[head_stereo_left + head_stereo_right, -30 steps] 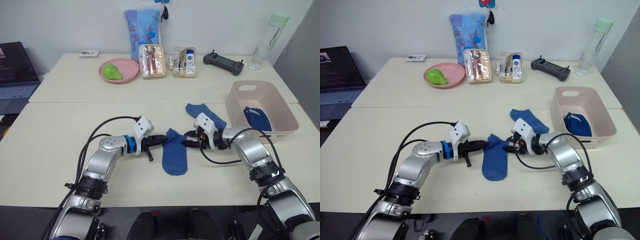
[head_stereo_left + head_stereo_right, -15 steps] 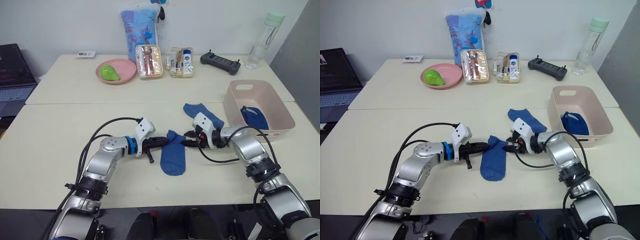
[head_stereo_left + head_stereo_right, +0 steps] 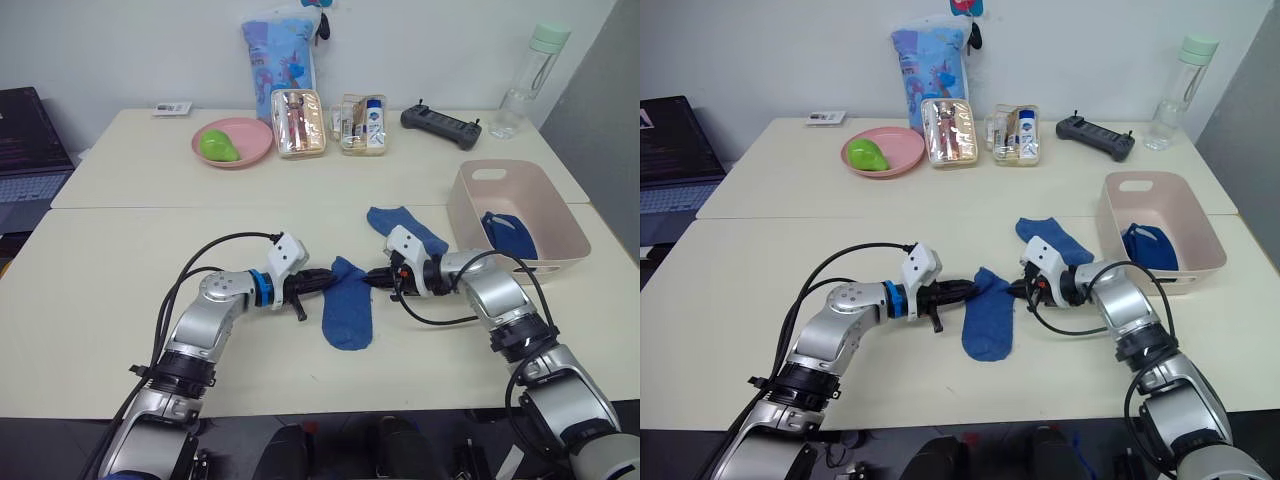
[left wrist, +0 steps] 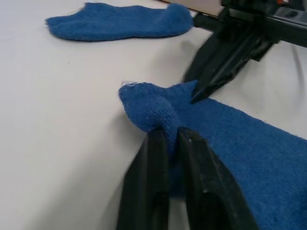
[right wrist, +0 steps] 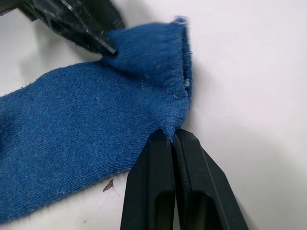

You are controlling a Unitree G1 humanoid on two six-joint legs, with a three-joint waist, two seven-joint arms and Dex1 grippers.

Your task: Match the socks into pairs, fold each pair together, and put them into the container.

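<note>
The left gripper [image 3: 318, 279] is pinching one corner of the cuff of a medium-blue sock [image 3: 348, 306], its fingers [image 4: 157, 158] closed on a bunched fold of the knit. The right gripper [image 3: 375, 278] is clamping the opposite corner of the same cuff, its fingers [image 5: 163, 163] pressed together on the fabric — so both arms are holding one sock by its open end, near the middle of the table's front half.

The sock's body is lying flat on the table [image 3: 100, 300], toe pointing toward the front edge. A second medium-blue sock [image 3: 405, 226] is lying just beyond the right gripper, apart from the held one and not yet laid with it.

The container [image 3: 560, 232] is sitting by the table's right edge, with a dark blue bundle [image 3: 508, 238] already inside — seemingly one pair put away. Judging by this, the task is partway along: the two medium-blue socks are waiting to be matched, folded together and dropped into the container.
</note>
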